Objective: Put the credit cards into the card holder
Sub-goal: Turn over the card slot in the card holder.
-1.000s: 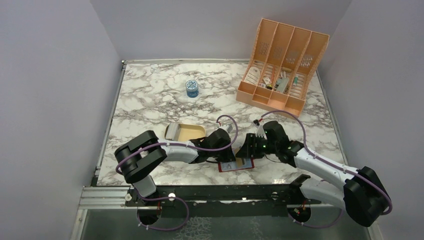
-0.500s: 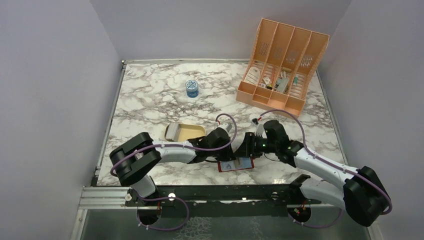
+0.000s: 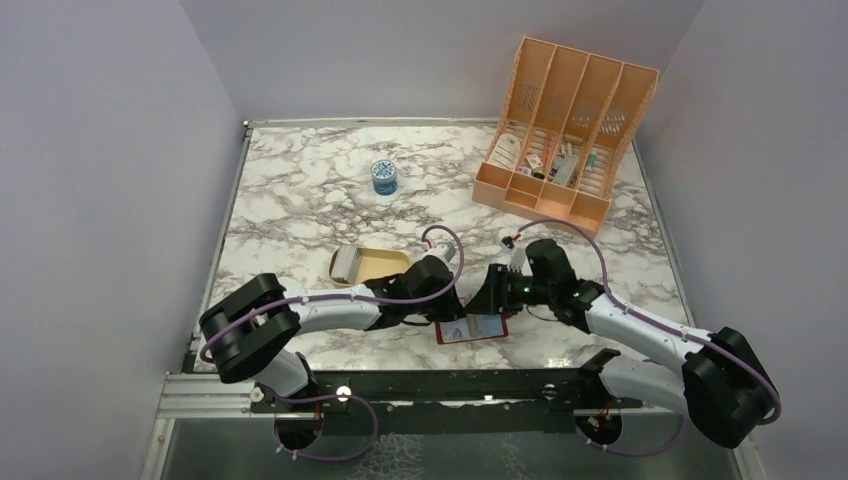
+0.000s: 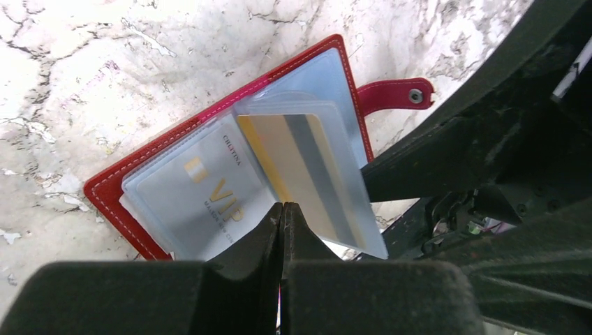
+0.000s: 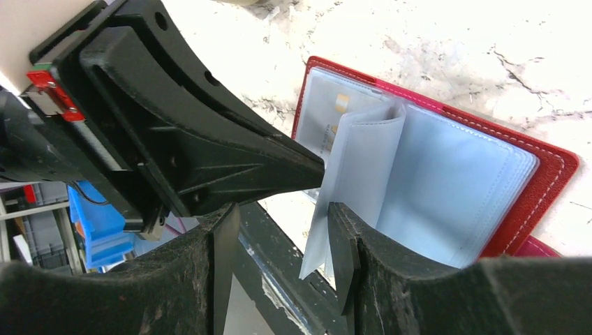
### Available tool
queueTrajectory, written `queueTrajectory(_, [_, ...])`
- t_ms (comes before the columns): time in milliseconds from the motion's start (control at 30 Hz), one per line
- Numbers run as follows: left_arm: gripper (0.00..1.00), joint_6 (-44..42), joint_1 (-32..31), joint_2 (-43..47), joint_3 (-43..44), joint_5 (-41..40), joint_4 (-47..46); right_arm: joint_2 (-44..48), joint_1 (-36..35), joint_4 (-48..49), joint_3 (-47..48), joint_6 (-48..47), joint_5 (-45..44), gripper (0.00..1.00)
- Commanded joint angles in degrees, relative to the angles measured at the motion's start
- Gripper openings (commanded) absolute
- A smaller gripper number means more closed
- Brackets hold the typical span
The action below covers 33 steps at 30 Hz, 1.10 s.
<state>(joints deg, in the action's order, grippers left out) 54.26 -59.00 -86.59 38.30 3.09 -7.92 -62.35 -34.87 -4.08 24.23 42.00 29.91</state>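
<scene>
The dark red card holder (image 3: 473, 329) lies open near the table's front edge, its pale blue pockets up (image 4: 112, 192). One pocket holds a silver VIP card (image 4: 209, 188). A raised sleeve holds a gold and grey striped card (image 4: 297, 164). My left gripper (image 4: 281, 209) is shut, its tips at the foot of that sleeve; whether anything is pinched between them is hidden. My right gripper (image 5: 283, 237) is open, with a pale blue sleeve (image 5: 356, 167) standing between its jaws against the right finger. A greyish stack of cards (image 3: 347, 264) lies in the tan tray (image 3: 385, 264).
A peach slotted organizer (image 3: 565, 130) with small items stands at the back right. A small blue round tin (image 3: 384, 176) sits mid-back. Both arms crowd together over the card holder, close to the table's front edge and the metal rail (image 3: 400, 385).
My left arm's elbow has swung left and lower, with its gripper staying at the card holder. My right gripper has edged slightly left. The card holder stays in place.
</scene>
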Motion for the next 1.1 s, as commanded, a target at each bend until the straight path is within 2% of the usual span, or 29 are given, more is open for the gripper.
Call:
queueTrajectory(0, [0.02,0.53,0.33,3.75,-1.46,-3.04,1.46,-0.40,-0.28,3.99,0.21,1.37,3.04,0.50])
queueTrajectory(533, [0.15,0.16,5.66,15.65,-7.04,-3.87,4.07,-7.13,-0.28,12.67,-0.49,5.70,7.61,0.50])
queueTrajectory(900, [0.16,-1.52,5.76,13.05,-6.78,-0.80,1.45,-5.63,-0.28,3.96,0.67,2.21,0.67,0.50])
queueTrajectory(1067, [0.22,-7.38,5.91,13.77,-1.45,-6.54,12.31,-2.89,-0.26,-2.09,2.33,-0.60,-2.34,0.50])
